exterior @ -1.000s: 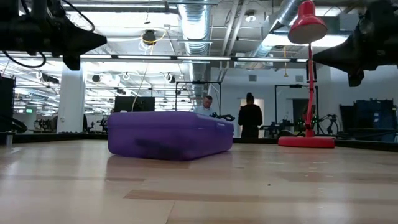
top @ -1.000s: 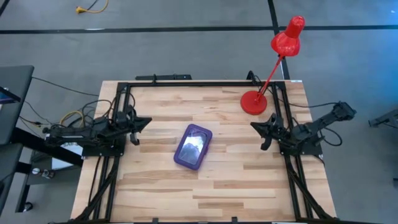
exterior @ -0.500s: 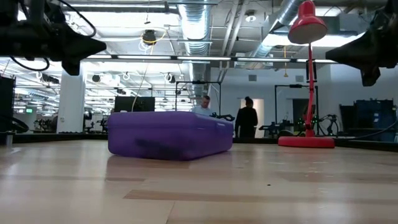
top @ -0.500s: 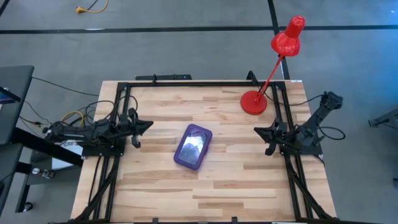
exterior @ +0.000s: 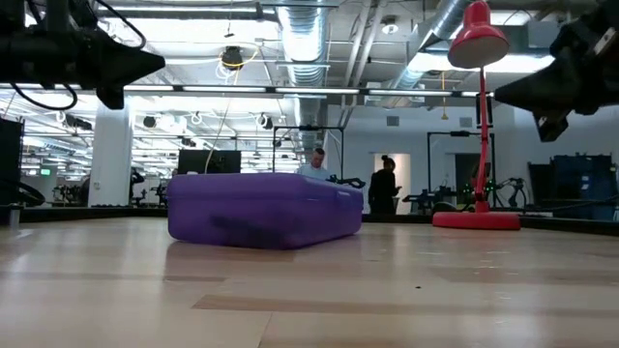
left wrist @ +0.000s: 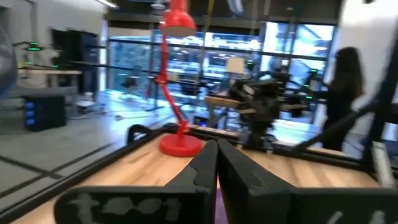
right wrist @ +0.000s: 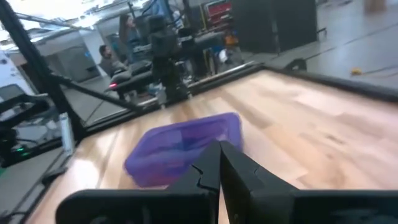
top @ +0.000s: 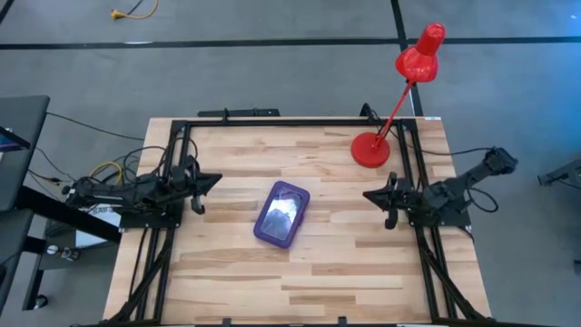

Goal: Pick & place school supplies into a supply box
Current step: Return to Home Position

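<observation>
The supply box (top: 282, 214) is a translucent purple case with its lid shut, lying flat on the table's middle; it also shows in the low view as the box (exterior: 263, 208) and in the right wrist view as the box (right wrist: 183, 149). No pencils, pens, scissors or ruler show on the table; only dim dark shapes appear through the box's wall. My left gripper (top: 214, 179) hovers shut above the table, left of the box, with its fingers (left wrist: 205, 171) pressed together. My right gripper (top: 369, 195) hovers shut to the right of the box, pointing at it, with its fingers (right wrist: 233, 168) together.
A red desk lamp stands with its base (top: 370, 149) on the far right of the table and its head (top: 420, 56) leaning out past the far edge. A black frame (top: 272, 122) runs along the table's far, left and right sides. People stand in the room beyond (exterior: 384, 186).
My right arm folded its elbow and drew the gripper a little back toward the right edge. It then stretched out again, bringing the gripper back toward the box and slightly nearer the table's near edge. The box has kept still.
</observation>
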Motion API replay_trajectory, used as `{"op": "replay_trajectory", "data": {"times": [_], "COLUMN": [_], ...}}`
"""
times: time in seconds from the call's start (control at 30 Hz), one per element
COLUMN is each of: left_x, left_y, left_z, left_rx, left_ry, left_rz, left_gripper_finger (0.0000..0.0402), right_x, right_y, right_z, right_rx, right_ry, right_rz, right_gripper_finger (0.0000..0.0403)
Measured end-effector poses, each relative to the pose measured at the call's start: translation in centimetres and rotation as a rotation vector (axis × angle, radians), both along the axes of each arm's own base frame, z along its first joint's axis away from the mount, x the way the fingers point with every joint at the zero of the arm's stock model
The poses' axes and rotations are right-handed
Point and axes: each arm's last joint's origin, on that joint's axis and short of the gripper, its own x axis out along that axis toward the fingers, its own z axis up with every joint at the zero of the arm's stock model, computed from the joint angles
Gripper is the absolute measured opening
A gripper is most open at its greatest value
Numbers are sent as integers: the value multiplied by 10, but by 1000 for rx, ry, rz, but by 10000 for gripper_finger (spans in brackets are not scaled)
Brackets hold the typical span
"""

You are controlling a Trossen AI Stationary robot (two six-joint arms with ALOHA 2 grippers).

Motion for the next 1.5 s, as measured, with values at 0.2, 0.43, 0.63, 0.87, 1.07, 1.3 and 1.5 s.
{"op": "replay_trajectory", "data": {"times": [0.2,0.43,0.63,0.87,1.07,1.3,1.5], "left_x": [1,0,-5,-8,-4,1,0], "left_y": [0,0,0,-1,-4,-7,-6], "left_z": [-5,-3,19,31,14,3,5], "left_rx": [30,34,191,228,208,206,215], "left_ry": [56,36,-50,0,95,0,-16], "left_rz": [0,25,24,-3,-127,-196,-186], "left_gripper_finger": [0,0,0,0,0,0,0], "right_x": [6,8,-2,-17,-22,-12,-9], "right_y": [-12,-24,-29,-31,-30,-25,-21], "right_z": [3,1,17,47,51,29,16], "right_rx": [-48,-88,-188,-231,-220,-155,-154], "right_ry": [-13,16,-81,-31,-5,-31,-11], "right_rz": [13,-3,-94,-92,-70,-34,-1], "right_gripper_finger": [0,0,0,0,0,0,0]}}
